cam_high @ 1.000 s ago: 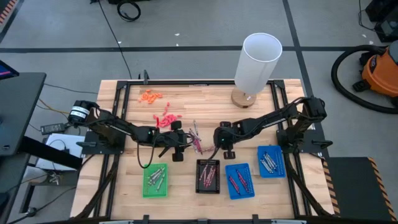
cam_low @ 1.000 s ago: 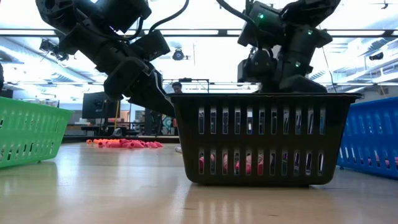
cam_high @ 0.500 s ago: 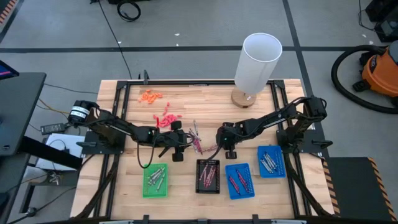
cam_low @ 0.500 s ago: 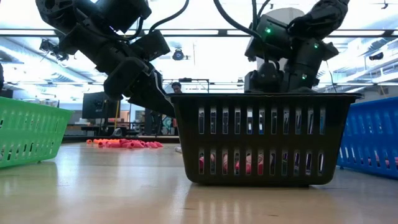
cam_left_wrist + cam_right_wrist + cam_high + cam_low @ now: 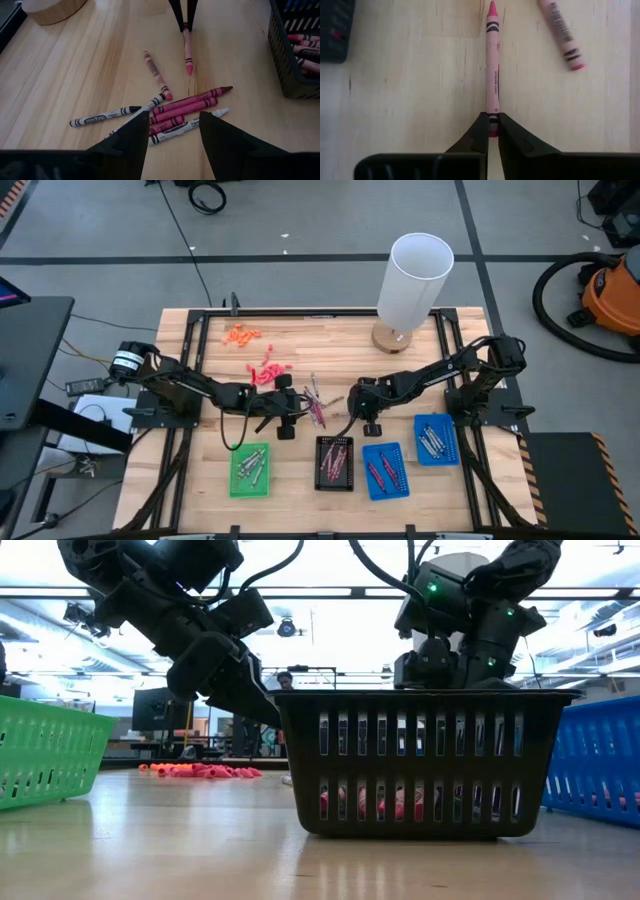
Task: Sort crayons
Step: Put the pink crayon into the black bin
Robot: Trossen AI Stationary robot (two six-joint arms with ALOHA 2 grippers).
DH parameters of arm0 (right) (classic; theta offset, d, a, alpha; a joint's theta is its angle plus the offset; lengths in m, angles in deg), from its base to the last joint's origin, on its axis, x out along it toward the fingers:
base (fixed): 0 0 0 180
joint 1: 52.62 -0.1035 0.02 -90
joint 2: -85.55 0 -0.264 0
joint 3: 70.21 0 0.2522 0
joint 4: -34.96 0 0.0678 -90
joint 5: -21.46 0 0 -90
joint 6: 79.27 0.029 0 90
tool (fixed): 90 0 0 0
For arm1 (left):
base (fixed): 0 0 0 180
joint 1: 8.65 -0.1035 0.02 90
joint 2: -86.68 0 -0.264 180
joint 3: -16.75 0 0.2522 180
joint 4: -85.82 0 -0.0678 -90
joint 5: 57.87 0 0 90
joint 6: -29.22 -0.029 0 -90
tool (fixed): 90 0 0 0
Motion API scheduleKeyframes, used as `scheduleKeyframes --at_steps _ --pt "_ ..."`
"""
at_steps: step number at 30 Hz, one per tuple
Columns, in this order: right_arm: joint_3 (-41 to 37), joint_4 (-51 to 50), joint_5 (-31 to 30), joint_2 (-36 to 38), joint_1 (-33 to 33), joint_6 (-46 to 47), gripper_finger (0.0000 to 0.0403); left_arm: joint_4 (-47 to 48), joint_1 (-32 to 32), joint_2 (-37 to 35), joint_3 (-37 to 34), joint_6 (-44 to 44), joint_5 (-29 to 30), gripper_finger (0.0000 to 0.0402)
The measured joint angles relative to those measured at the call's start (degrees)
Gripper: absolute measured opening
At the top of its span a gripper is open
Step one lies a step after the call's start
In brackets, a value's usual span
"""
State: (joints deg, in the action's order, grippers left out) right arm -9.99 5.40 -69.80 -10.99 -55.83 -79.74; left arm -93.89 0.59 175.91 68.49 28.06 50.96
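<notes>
Pink crayon [image 5: 493, 70] lies flat on the wooden table [image 5: 330, 340], its butt end pinched between the closed fingers of the right gripper [image 5: 490, 131], likely for lifting toward a tray. Remaining loose crayons [image 5: 170, 107] lie at nine o'clock of it, beneath the left gripper [image 5: 172, 131], whose fingers stand apart.

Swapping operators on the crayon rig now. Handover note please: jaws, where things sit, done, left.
Right gripper: jaws shut on the end of a pink crayon lying on the table.
Left gripper: jaws open, empty, over the loose crayon pile.
Done: crayons already lie in the green tray, black tray and two blue trays.
Left: lift and bin the gripped crayon, then sort the pile. Orange and pink bits lie behind it.
</notes>
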Motion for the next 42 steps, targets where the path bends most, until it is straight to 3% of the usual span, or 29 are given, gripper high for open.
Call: scheduleKeyframes --at_steps 14,42 --pt "5.7 -9.6 0.9 0.5 -0.4 -0.8 0.0034 0.0 0.0 0.0 0.0 0.0 0.0 0.0185" --pt "7.0 -17.4 -3.8 23.5 -11.8 15.3 0.0034 0.0 0.0 0.0 0.0 0.5 0.0 0.0185"
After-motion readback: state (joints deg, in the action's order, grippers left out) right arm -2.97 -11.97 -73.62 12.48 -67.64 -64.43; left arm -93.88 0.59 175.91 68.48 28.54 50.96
